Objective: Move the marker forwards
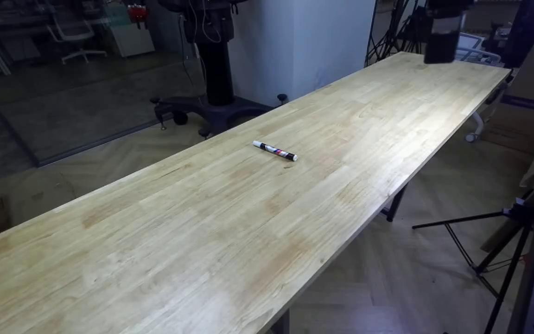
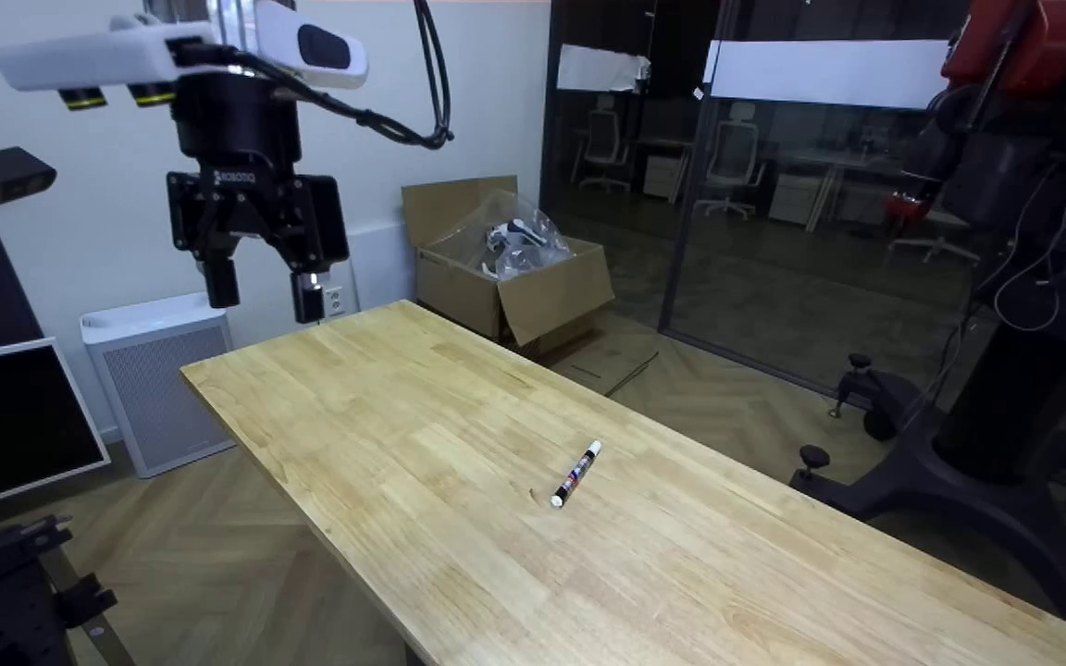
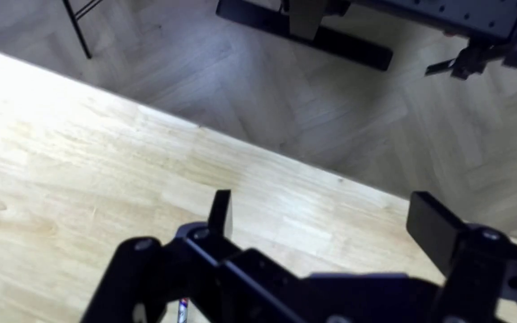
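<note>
Marker on tbl, mostly hidden & cut off in wrist view, hand w/ jaws spread wide

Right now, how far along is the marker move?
Done: nothing I can confirm; the marker lies on the table, out of the gripper's grasp.
In hand: nothing; the gripper is raised well above the tabletop, its jaws apart with nothing between them.
Left: probably the whole move: come down to the marker, grip or push it, shift it forwards.
</note>
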Available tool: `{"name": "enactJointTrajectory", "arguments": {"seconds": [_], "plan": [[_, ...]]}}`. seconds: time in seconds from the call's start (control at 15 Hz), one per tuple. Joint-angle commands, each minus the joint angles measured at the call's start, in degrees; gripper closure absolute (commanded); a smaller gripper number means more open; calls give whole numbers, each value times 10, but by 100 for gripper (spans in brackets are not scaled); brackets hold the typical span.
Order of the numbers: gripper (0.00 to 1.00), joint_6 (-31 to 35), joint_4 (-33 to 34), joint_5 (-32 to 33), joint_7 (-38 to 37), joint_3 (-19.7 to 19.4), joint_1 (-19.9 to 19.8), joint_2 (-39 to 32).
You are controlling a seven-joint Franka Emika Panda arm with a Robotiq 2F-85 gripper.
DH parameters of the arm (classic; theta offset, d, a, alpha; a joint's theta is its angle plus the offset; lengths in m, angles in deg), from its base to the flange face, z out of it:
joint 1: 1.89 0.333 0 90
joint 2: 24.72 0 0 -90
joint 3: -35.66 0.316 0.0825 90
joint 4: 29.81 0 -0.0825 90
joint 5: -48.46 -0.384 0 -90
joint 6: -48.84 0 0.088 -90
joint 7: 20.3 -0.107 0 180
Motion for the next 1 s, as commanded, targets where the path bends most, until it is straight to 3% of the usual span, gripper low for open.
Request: {"name": "enactJointTrajectory", "arguments": {"seconds": [0.0, 0.27, 0.53, 0.8, 0.93], "plan": [[0, 95, 5, 56, -6, -10, -30, -37], [0, 175, 42, 27, 87, -65, -40, -120], [0, 171, 125, -25, 191, -104, -47, -223], [0, 147, 217, -18, 197, -95, -65, -325], [0, 167, 251, 1, 139, -87, -65, -365]]}}
